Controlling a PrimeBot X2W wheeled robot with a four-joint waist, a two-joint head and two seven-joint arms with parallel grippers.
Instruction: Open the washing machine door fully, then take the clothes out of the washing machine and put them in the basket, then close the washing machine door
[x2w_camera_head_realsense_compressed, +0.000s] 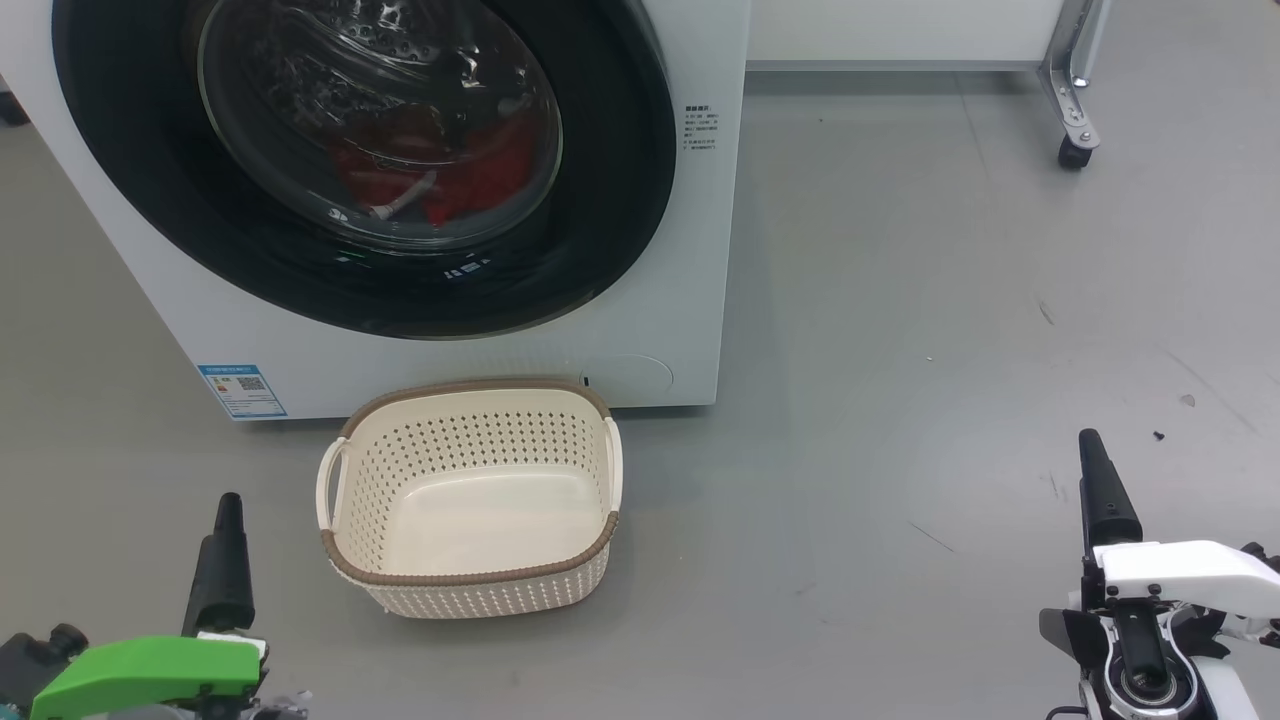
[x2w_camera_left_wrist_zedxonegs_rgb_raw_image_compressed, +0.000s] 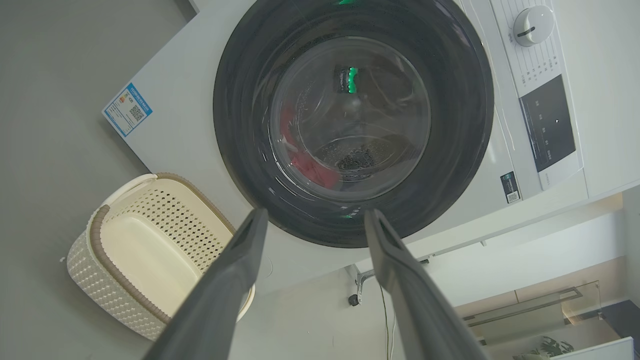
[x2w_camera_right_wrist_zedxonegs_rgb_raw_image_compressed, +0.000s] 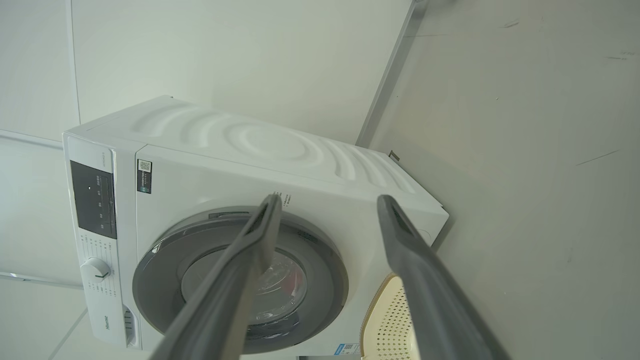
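- Well, the washing machine door (x2w_camera_head_realsense_compressed: 610, 230) sits shut on the washing machine (x2w_camera_head_realsense_compressed: 690, 300), with the clothes (x2w_camera_head_realsense_compressed: 485, 175) showing red behind its glass.
- The basket (x2w_camera_head_realsense_compressed: 470, 390) stands on the floor (x2w_camera_head_realsense_compressed: 900, 350) just before the machine.
- The left gripper (x2w_camera_left_wrist_zedxonegs_rgb_raw_image_compressed: 316, 214) and right gripper (x2w_camera_right_wrist_zedxonegs_rgb_raw_image_compressed: 328, 199) are both spread wide, gripping nothing.

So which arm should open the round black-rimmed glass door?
Probably right: the big white washing machine's closed door has its grip recess on the right edge. The open right gripper hangs off to the machine's side.
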